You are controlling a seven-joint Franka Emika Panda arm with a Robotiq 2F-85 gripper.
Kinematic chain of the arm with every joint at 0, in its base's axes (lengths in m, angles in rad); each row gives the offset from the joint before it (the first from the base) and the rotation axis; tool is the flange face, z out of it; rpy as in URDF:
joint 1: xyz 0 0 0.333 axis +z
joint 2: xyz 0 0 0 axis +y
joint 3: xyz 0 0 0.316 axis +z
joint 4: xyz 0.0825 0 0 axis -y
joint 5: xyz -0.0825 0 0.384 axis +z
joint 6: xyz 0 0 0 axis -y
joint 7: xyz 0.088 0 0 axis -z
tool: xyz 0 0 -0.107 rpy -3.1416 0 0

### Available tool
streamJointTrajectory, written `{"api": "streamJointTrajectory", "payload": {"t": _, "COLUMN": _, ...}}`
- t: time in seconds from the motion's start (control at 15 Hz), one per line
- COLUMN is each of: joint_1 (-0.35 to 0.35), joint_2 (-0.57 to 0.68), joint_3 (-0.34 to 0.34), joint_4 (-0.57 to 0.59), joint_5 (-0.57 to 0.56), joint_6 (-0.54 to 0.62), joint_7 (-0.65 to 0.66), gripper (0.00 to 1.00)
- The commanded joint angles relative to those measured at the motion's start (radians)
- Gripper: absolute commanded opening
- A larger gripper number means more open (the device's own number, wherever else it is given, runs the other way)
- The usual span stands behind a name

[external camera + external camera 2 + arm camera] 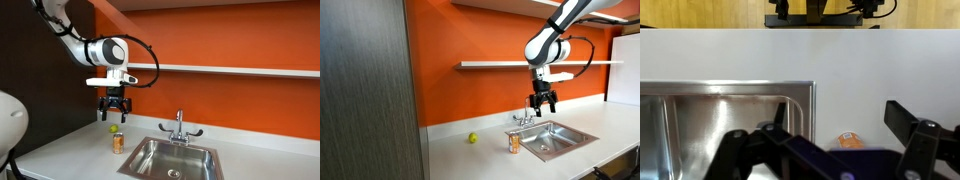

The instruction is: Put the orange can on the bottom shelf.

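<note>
Fingers (925,145) stand wide apart in the wrist view, dark prongs on either side of the bottom edge, clamped on nothing and touching nothing. Between them, low in that view, the pale top and orange rim of the can (848,140) peep out, partly hidden by the gripper's (815,140) body.

Sink (720,120) lies just beside the can, sunk into the counter (880,60). Its steel basin shows bare metal in the wrist view, and in an exterior view a drain (172,172) sits in its floor.

In both exterior views the can (118,143) (515,144) stands upright on the counter at the sink's (175,158) (555,138) outer edge, not in the basin. The gripper (114,116) (545,103) hangs above it, fingers pointing down, with open air between fingertips and can. How squarely it sits over the can I cannot tell, since the views disagree.

A small yellow-green fruit (113,129) (473,138) rests on the counter near the can, on the side away from the sink. The faucet (180,125) (525,117) rises behind the basin.

Farthest back, the bottom shelf (230,70) (500,65) runs along the orange wall (240,100), higher than the gripper and well apart from the can
</note>
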Motion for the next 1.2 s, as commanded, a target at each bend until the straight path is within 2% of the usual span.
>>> {"api": "streamJointTrajectory", "payload": {"t": 0.0, "joint_1": 0.006, "joint_2": 0.007, "joint_3": 0.017, "joint_4": -0.039, "joint_5": 0.009, "joint_6": 0.068, "joint_7": -0.024, "gripper": 1.0}}
{"api": "streamJointTrajectory", "payload": {"t": 0.53, "joint_1": 0.013, "joint_2": -0.022, "joint_3": 0.02, "joint_4": -0.175, "joint_5": 0.011, "joint_6": 0.142, "joint_7": -0.034, "gripper": 1.0}}
{"api": "streamJointTrajectory", "payload": {"t": 1.13, "joint_1": 0.036, "joint_2": 0.114, "joint_3": 0.055, "joint_4": -0.175, "joint_5": 0.002, "joint_6": 0.334, "joint_7": 0.004, "gripper": 1.0}}
